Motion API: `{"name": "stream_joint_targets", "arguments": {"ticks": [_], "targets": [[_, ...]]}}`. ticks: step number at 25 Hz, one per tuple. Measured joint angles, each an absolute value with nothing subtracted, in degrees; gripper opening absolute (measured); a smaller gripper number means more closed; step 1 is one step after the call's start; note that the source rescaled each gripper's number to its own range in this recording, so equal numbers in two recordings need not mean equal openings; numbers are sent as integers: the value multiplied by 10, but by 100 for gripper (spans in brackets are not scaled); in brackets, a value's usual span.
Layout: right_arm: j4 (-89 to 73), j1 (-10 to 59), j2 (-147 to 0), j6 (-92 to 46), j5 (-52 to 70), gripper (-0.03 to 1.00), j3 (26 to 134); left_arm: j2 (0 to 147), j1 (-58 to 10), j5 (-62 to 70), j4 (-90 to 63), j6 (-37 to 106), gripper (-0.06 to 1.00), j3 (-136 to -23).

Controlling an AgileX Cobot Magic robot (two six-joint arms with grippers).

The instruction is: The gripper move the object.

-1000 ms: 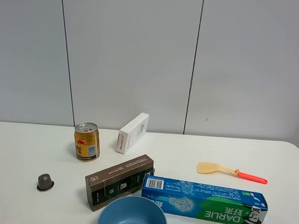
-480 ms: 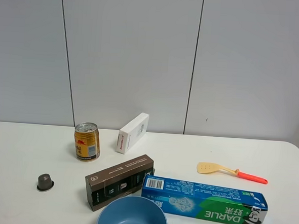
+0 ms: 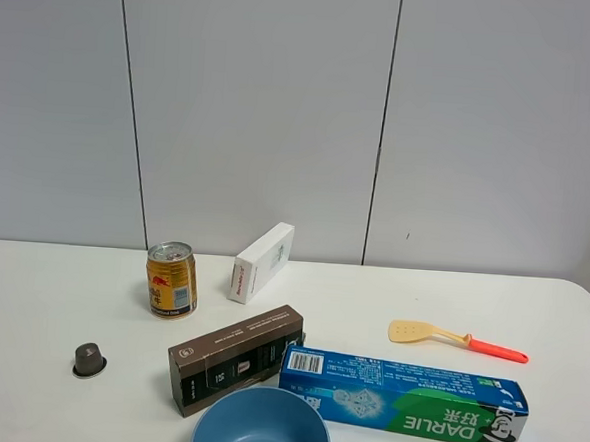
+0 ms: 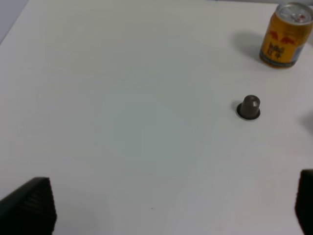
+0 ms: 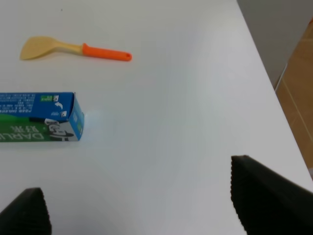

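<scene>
The blue bowl (image 3: 262, 427) sits at the front edge of the white table (image 3: 30, 295) in the exterior high view, partly cut off by the frame. It touches or nearly touches a dark box and a toothpaste box behind it. Neither gripper shows in the exterior high view. In the left wrist view my left gripper (image 4: 166, 208) is open and empty over bare table, with its black fingertips (image 4: 29, 205) at the frame's corners. In the right wrist view my right gripper (image 5: 142, 205) is open and empty over bare table. The bowl shows in neither wrist view.
A gold drink can (image 3: 171, 280), white box (image 3: 262, 262), dark brown box (image 3: 235, 358), blue-green toothpaste box (image 3: 404, 396), yellow spatula with a red handle (image 3: 456, 339) and small dark capsule (image 3: 89, 359) lie on the table. The table's right edge (image 5: 274, 83) is near the right gripper.
</scene>
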State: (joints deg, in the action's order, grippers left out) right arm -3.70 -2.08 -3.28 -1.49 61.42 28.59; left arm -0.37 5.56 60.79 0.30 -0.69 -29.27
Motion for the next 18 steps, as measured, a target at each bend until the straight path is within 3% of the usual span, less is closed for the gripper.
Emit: {"name": "stream_joint_targets", "arguments": {"ticks": [18], "targets": [[-36,-21,-33,-17,614,74,286,-4,56,608,3,-7,100,-293]]}}
